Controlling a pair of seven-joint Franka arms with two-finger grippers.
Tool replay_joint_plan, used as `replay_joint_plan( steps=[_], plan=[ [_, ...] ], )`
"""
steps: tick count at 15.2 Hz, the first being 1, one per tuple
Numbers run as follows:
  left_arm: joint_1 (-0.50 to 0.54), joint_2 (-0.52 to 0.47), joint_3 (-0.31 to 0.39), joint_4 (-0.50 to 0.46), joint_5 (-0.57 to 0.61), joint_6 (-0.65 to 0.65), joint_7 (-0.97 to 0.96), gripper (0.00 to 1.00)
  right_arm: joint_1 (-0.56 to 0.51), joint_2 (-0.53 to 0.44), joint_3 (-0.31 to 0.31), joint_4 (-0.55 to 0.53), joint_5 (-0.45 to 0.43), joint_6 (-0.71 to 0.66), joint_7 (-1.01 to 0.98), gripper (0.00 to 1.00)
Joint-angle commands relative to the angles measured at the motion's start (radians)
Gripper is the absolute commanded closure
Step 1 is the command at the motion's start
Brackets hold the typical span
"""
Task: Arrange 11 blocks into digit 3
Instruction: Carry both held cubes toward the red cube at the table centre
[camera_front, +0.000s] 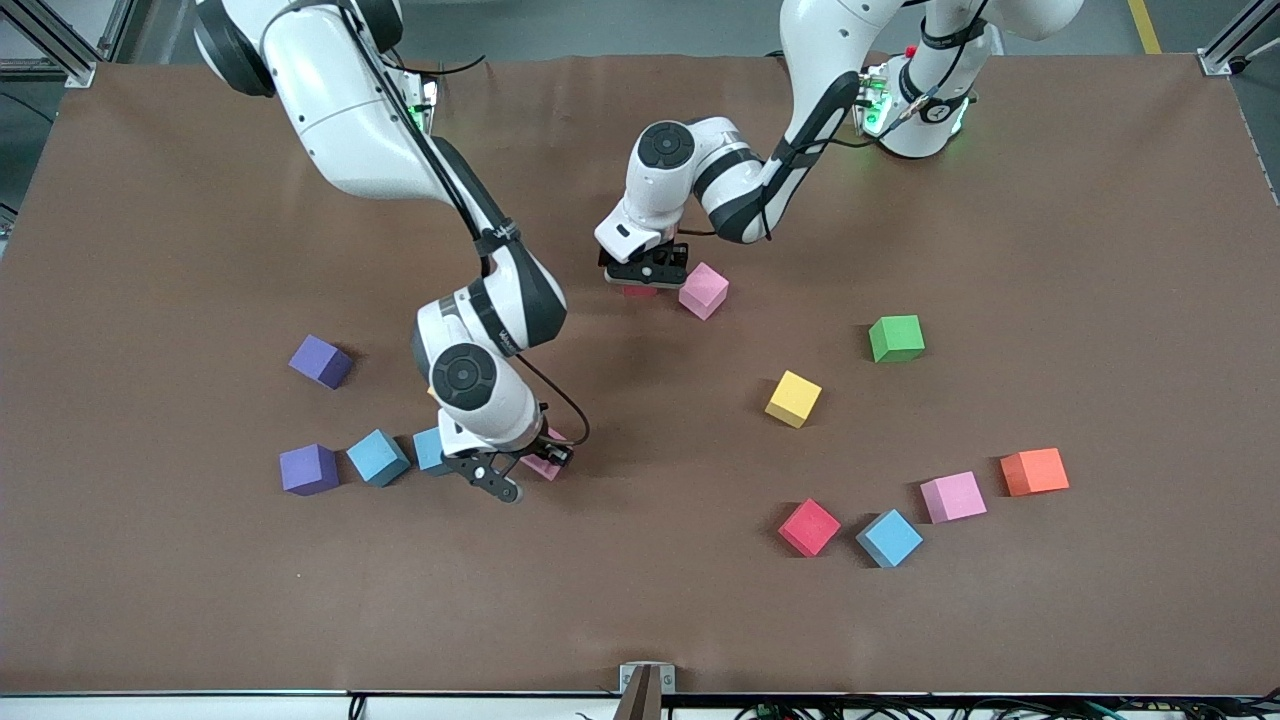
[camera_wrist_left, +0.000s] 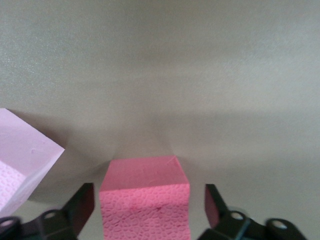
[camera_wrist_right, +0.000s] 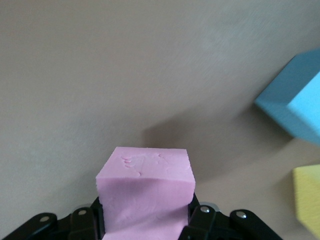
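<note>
The left hand stands open around a red block on the table, beside a pink block. The right hand grips another pink block beside blue blocks.

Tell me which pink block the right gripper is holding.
The pink block clamped in the right gripper, beside the light blue blocks. The other two pink blocks sit free on the table.
</note>
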Motion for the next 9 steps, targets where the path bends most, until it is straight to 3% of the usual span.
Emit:
replay_joint_plan(
  steps=[1,3,6,9],
  plan=[
    [-0.005,-0.038,0.004,0.003,0.027,-0.003,-0.049,0.0,-0.045,-0.045,0.013,-0.018,-0.007,-0.062,-0.077,0.65],
    [0.001,-0.076,0.003,0.003,0.027,-0.024,-0.054,0.0,-0.057,-0.062,0.013,-0.02,-0.007,-0.082,-0.114,0.65],
    [0.012,-0.177,0.011,0.005,0.027,-0.174,-0.057,0.0,-0.068,-0.071,-0.003,-0.017,-0.007,-0.105,-0.136,0.7],
    [0.085,-0.23,0.008,0.019,0.003,-0.286,-0.06,0.0,-0.083,-0.071,-0.006,0.0,-0.005,-0.164,-0.131,0.7]
  ],
)
